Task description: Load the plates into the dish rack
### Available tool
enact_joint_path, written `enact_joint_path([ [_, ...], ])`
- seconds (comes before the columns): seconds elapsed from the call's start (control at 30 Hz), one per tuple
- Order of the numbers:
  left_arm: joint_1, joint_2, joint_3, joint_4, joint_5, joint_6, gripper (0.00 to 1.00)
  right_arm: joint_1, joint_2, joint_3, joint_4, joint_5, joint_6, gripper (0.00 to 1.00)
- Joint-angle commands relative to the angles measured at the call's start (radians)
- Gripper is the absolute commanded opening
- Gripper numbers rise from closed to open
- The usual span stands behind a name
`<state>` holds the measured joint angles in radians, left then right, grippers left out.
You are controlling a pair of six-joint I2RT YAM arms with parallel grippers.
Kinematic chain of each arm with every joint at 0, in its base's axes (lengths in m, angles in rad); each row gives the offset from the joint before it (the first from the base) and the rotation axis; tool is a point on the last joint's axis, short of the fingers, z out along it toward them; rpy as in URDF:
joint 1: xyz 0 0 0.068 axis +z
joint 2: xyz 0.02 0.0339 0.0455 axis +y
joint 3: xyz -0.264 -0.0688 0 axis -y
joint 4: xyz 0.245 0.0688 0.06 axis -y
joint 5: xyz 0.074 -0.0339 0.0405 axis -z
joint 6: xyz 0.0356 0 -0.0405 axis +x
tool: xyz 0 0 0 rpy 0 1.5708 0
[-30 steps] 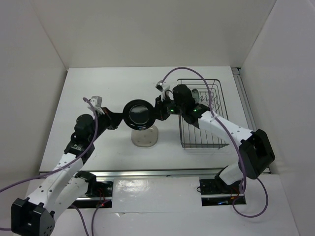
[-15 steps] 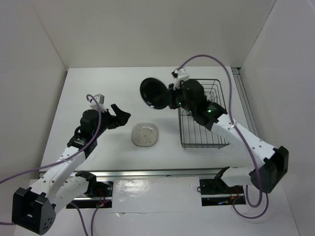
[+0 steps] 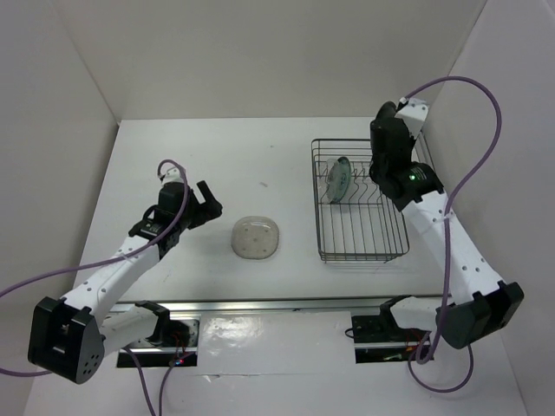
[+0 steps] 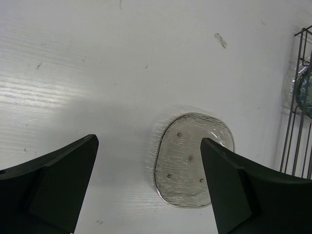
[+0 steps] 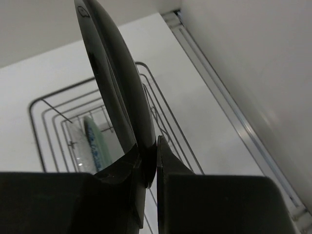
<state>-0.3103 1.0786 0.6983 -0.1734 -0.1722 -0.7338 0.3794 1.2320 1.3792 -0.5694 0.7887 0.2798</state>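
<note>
The right end effector (image 5: 150,163) was clamped on the lower rim of the glossy black plate (image 5: 114,83), which stood on edge, slightly tilted, over the dish rack (image 3: 360,234). In the rack's far-left part the blue-green plate (image 5: 95,141) stood upright with the clear plate (image 5: 73,141) just beside it, and these two were what the wire basket held. The rack sat at the right edge of the white surface (image 3: 217,156), where a metal rail (image 5: 214,97) ran along it and the enclosure wall (image 5: 253,63) rose close behind, so room was tight on that side. The left end effector (image 4: 148,146) hung open over the surface, its dark fingers (image 4: 58,180) spread wide and gripping nothing. Below and between them in the wrist view lay the whitish rounded-square plate (image 4: 190,161), flat, dotted, and touching neither finger. A strip of bare surface separated this plate from the rack's left side, and broader white surface spread to its left and beyond it toward the back wall.
</note>
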Motion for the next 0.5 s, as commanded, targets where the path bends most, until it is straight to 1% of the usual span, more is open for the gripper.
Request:
enact_joint_path([
  [0.0,-0.004,-0.012,0.032,-0.009,-0.041,-0.013,1.00,-0.049,0.044,-0.022,-0.010,-0.029,0.025,0.00],
  [0.03,-0.004,-0.013,0.041,-0.009,-0.041,-0.013,1.00,-0.059,0.075,-0.022,-0.010,-0.029,0.025,0.00],
  [0.1,-0.004,-0.022,0.041,-0.020,-0.041,-0.013,1.00,-0.059,0.086,-0.032,-0.010,-0.051,0.025,0.00],
  [0.13,-0.004,-0.032,0.041,-0.020,-0.041,-0.013,1.00,-0.068,0.086,-0.046,0.003,-0.090,0.025,0.00],
  [0.17,-0.004,-0.032,0.041,-0.020,-0.032,-0.013,1.00,-0.068,0.086,-0.060,0.040,-0.107,0.025,0.00],
  [0.23,-0.004,-0.032,0.041,-0.020,-0.032,-0.013,1.00,-0.077,0.096,-0.086,0.055,-0.146,0.025,0.00],
  [0.47,-0.004,-0.032,0.032,-0.011,-0.023,-0.013,1.00,-0.077,0.129,-0.117,0.098,-0.172,0.016,0.00],
])
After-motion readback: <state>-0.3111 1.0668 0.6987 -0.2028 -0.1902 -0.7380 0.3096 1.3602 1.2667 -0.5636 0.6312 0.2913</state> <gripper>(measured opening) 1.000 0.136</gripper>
